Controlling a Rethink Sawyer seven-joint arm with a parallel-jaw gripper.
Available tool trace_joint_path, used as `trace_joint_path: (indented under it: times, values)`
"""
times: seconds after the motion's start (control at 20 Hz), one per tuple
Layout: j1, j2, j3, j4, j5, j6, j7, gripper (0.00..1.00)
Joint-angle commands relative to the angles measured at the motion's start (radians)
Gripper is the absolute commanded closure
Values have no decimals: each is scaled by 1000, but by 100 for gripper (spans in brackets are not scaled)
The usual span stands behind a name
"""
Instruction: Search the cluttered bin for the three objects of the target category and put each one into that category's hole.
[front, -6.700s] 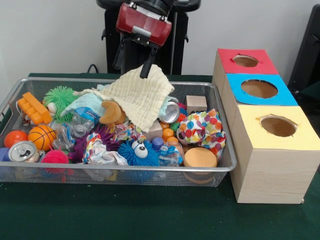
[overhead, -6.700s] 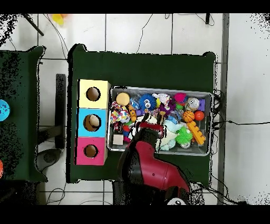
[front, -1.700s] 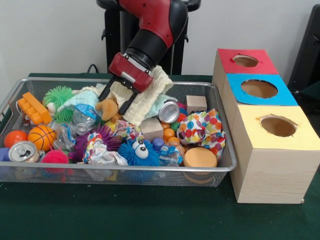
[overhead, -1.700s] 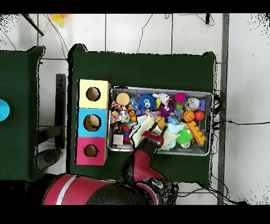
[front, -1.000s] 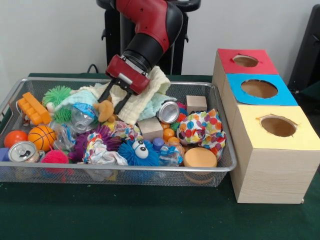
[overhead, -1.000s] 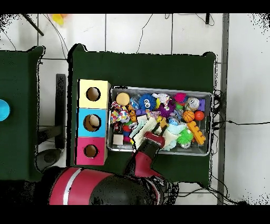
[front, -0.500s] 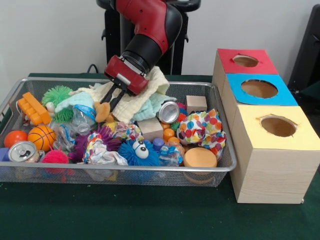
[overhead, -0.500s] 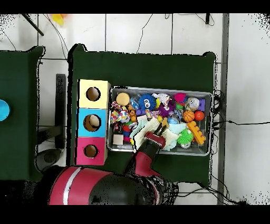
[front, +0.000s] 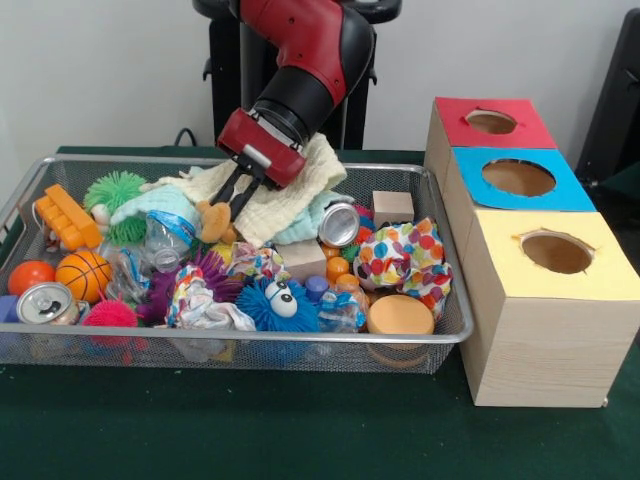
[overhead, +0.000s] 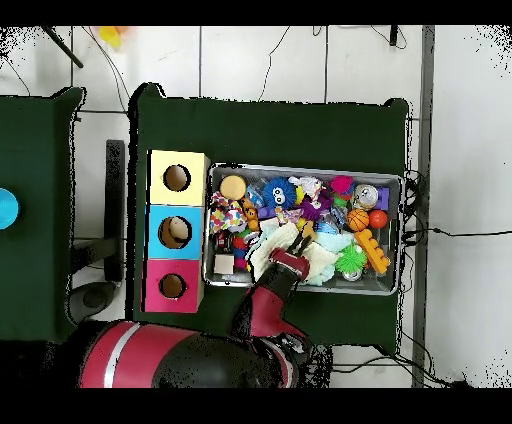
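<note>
Green table (front: 300, 430) bore a mesh bin (front: 250, 352) of clutter beside three holed boxes (front: 520, 180); gripper (front: 232, 208), jaws narrow, pinched a tan plush (front: 212, 222) at the edge of a cream cloth (front: 285, 195)

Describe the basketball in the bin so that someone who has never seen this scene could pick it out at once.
Start at the wire bin in the front view and go to its left end. There, below the orange brick and above the can, sits the basketball. Unlike the plain red ball on its left, it is orange with black seam lines.
</note>
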Motion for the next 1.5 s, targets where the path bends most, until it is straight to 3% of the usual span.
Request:
trace_joint_path:
  times: [0.05,0.45,0.7,1.15,1.5]
  values:
    - [34,-96,86,21,71,146,189,100]
    - [150,-265,75,96,171,310,151,100]
    - [223,-347,29,109,218,426,115,100]
    - [316,-442,-92,86,222,609,56,100]
    - [354,-485,-175,61,166,693,41,100]
